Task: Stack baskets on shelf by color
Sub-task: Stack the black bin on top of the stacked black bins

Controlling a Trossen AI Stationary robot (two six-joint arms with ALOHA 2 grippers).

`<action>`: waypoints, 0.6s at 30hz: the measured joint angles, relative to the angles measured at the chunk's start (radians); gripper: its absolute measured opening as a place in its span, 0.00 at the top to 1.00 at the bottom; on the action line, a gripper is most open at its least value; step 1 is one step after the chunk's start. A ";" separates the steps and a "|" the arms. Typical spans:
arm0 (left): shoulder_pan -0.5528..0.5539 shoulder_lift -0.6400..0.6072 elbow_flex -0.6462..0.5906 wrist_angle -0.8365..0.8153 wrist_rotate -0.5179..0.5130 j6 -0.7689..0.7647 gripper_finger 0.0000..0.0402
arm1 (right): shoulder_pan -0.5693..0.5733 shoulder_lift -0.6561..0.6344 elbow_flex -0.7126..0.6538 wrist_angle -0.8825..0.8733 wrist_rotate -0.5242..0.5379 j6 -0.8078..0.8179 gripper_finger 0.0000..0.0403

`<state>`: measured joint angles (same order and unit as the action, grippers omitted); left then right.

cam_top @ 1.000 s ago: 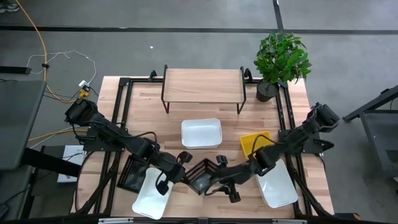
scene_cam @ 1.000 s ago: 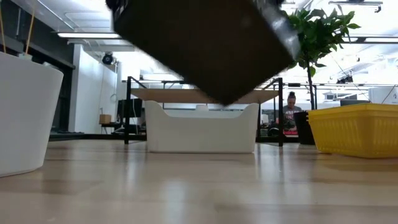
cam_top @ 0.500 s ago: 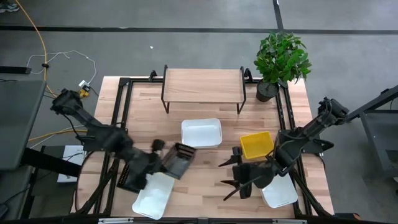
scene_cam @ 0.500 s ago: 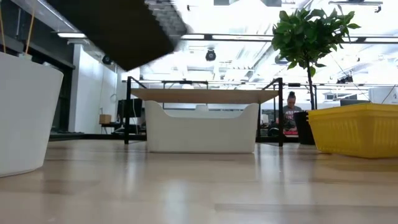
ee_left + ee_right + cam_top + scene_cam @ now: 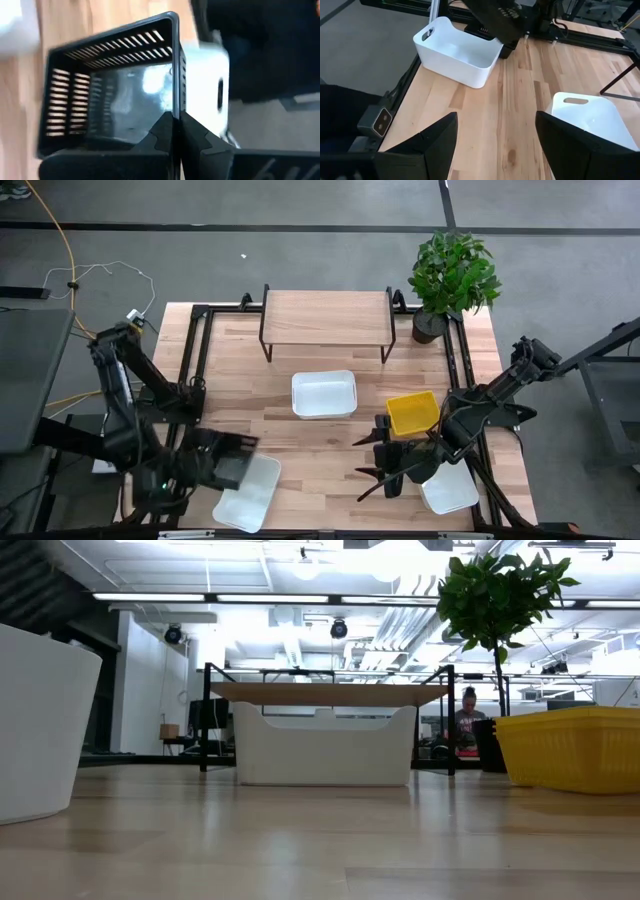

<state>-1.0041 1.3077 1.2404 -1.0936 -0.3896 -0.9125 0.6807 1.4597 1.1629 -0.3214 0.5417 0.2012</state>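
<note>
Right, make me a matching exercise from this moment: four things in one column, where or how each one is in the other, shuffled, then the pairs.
Things:
1. black basket
2. yellow basket
3. shelf
4. right gripper

Places or states:
a. on the table, on the right arm's side
b. open, holding nothing
c. clamped by the left gripper on one wall
d. at the table's far edge, next to the plant

Pairs: 1-c, 2-a, 3-d, 4-b
</note>
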 joint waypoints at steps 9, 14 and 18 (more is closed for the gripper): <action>-0.139 0.058 0.000 -0.194 0.109 -0.326 1.00 | 0.000 0.000 0.000 0.000 0.008 0.009 0.37; -0.157 0.082 0.000 -0.189 0.100 -0.327 1.00 | 0.000 0.000 0.000 0.000 0.008 0.026 0.37; -0.153 0.098 -0.025 -0.174 0.090 -0.294 1.00 | 0.000 0.000 0.000 0.000 0.008 0.031 0.37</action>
<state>-1.1569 1.4059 1.2153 -1.2675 -0.2996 -1.2062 0.6807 1.4597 1.1625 -0.3214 0.5499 0.2320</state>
